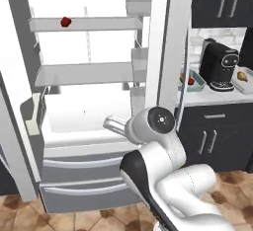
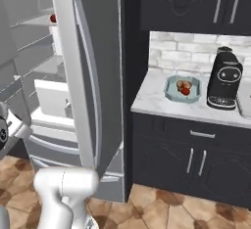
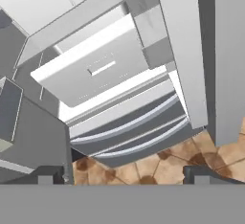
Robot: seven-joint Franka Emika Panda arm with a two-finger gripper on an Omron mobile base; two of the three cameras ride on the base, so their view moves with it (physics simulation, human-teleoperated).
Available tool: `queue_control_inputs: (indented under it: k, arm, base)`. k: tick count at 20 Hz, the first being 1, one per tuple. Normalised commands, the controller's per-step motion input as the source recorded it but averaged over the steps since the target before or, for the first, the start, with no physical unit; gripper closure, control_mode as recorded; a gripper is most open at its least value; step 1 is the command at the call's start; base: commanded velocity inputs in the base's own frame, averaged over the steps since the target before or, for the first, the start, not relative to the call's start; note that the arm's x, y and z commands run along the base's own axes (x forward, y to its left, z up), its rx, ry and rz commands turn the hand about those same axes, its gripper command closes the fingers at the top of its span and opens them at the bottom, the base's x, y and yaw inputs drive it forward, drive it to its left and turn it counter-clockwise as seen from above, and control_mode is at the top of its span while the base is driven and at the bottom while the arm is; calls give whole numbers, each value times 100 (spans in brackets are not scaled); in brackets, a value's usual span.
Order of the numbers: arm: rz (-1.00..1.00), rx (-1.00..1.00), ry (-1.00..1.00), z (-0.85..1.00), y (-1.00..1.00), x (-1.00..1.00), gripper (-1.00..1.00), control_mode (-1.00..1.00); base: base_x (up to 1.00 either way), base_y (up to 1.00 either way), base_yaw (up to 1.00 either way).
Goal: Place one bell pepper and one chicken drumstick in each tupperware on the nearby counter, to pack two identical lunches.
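Step in hand: fetching the remaining bell pepper point(image 1: 65, 21), on the fridge's top shelf point(image 1: 89, 24). The claw point(image 3: 123, 174) is released, empty, below it. Next move calls for reaching up.

I count two bell peppers: one bell pepper point(image 1: 65, 21) on the top fridge shelf point(image 1: 99, 23), one in the teal tupperware point(image 2: 172, 92). Two chicken drumsticks: one drumstick point(image 2: 181, 84) in that teal tupperware, one point(image 1: 241, 75) in the grey tupperware point(image 1: 245, 83). So two tupperwares. One coffee machine point(image 2: 224, 79) on one counter point(image 2: 152, 96).
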Motion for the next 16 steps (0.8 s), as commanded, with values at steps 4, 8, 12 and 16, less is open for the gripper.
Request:
queue_control_inputs:
  k: [4, 8, 12, 16]
  arm:
    - [0, 0, 0, 0, 0, 0, -100, 100]
    - [0, 0, 0, 0, 0, 0, -100, 100]
    - [0, 0, 0, 0, 0, 0, -100, 100]
    - [0, 0, 0, 0, 0, 0, -100, 100]
  base:
    - [57, 20, -30]
    - [51, 84, -17]
    - [51, 87, -5]
    - [17, 9, 0]
